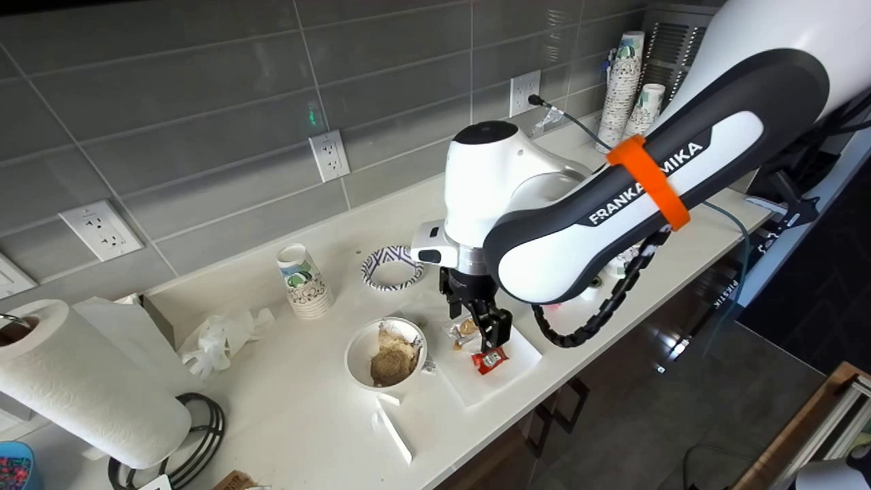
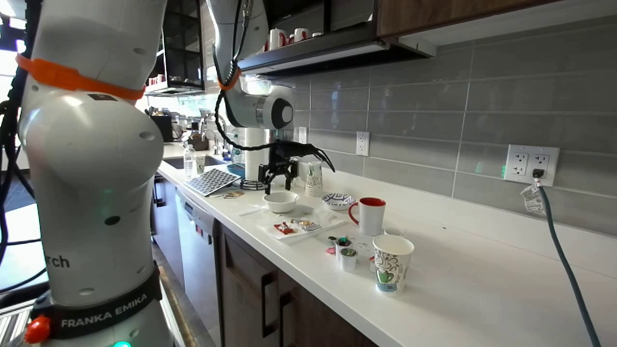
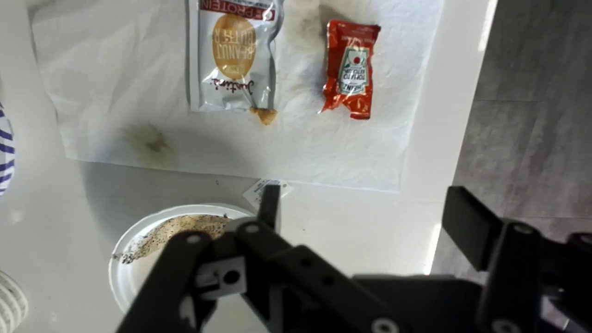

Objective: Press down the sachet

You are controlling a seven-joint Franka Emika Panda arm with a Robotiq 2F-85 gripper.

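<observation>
Above the white counter, hand spread wide, clear of the ketchup sachet and peanut butter sachet

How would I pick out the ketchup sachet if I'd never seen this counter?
On the white counter, beside the bowl, lies a white paper sheet. On it, the ketchup sachet is nearer the counter's front edge than the peanut butter sachet. It's smaller and red; its neighbour is silvery.
</observation>
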